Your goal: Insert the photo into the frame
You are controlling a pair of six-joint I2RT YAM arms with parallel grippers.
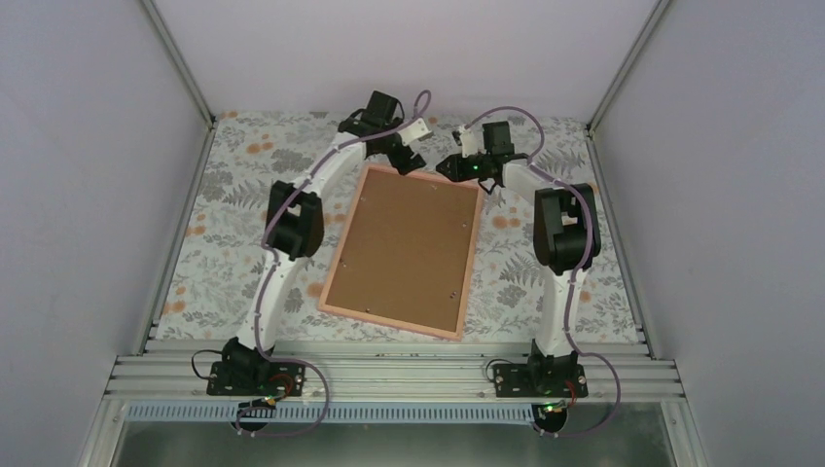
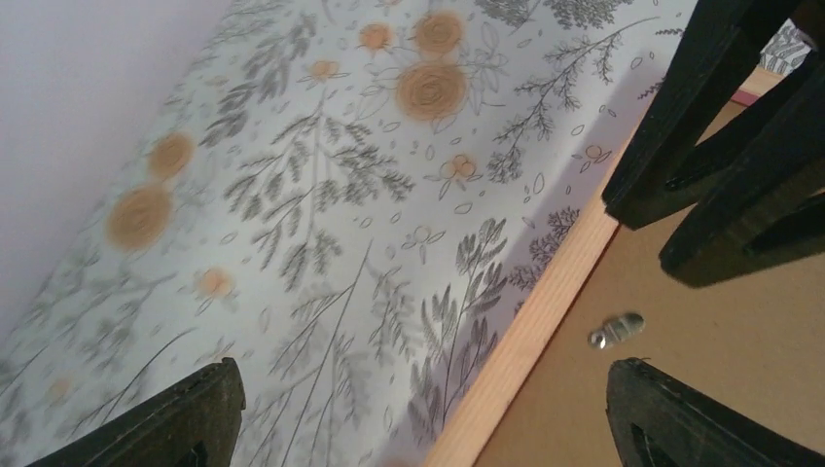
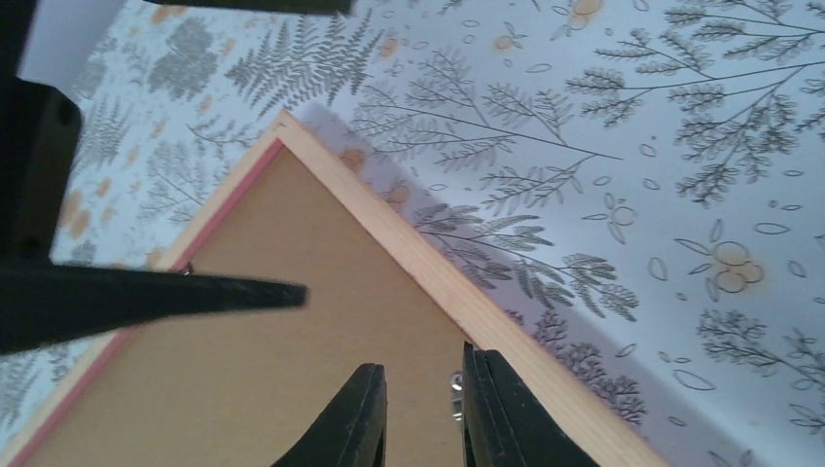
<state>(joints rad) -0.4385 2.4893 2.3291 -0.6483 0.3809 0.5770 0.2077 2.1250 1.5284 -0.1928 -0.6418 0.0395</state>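
Note:
The frame [image 1: 471,255] lies face down mid-table, a thin pink and pale wood border round a brown cardboard backing sheet [image 1: 404,248]. The photo is hidden. My left gripper [image 1: 404,156] hovers near the middle of the frame's far edge, wide open and holding nothing. In the left wrist view it [image 2: 423,389] straddles the frame's border [image 2: 545,302], beside a small metal tab [image 2: 615,329]. My right gripper [image 1: 449,167] hangs near the middle of the far edge too. Seen from the right wrist, it [image 3: 423,375] is narrowly open over the backing [image 3: 292,370], the same metal tab [image 3: 455,384] at its right finger.
A floral cloth [image 1: 233,204] covers the table, with grey walls on three sides. Aluminium rails [image 1: 389,375] carry both arm bases at the near edge. Both grippers are close together above the frame's far edge; the left one's finger [image 3: 146,297] crosses the right wrist view.

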